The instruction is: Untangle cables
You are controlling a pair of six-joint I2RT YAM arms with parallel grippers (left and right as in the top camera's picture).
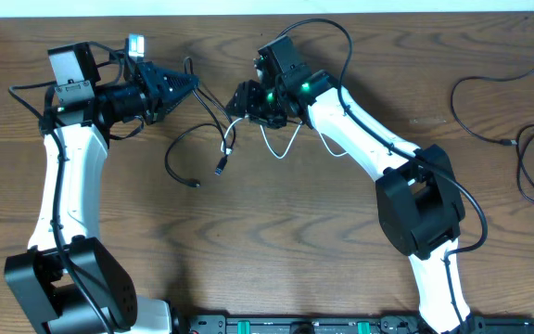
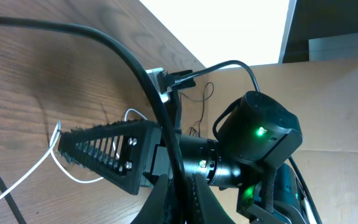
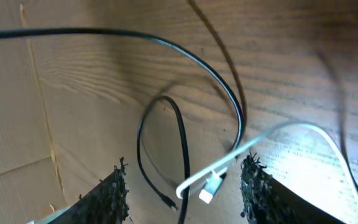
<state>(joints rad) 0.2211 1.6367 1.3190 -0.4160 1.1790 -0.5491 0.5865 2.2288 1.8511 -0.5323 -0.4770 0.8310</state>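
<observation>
**Left claw pinches a black cable; right claw stands open over the white one**

The two arms meet at the back of the wooden table (image 1: 295, 241), their claws nearly tip to tip. The left gripper (image 1: 191, 85) points right and is fully closed. In its wrist view a black cable (image 1: 168, 160) runs straight out from between the closed fingers, so it is pinched there. Seen from overhead, this cable leaves the claw tip, sags between the two arms and curls left into an open loop on the table. It ends in a small plug in front of the left arm.

The right gripper (image 1: 235, 100) points left, just beside the left claw. Its jaws stand partly apart and grip nothing. In its wrist view the two ridged fingers (image 3: 114, 196) frame a clear gap. The white cable (image 3: 303, 127) crosses this gap slantwise, with its white plug (image 3: 211, 186) between the fingers but apart from both. A narrow loop of black cable lies in the same gap, and a wider black arc sweeps past above it. Whether the strands cross over or under one another there cannot be told.

From overhead, the white cable hangs as a short U-shaped loop just under the right claw. A second black cable (image 1: 454, 93) lies well apart from the tangle at the table's far right, and it runs off the right edge of the view.
</observation>
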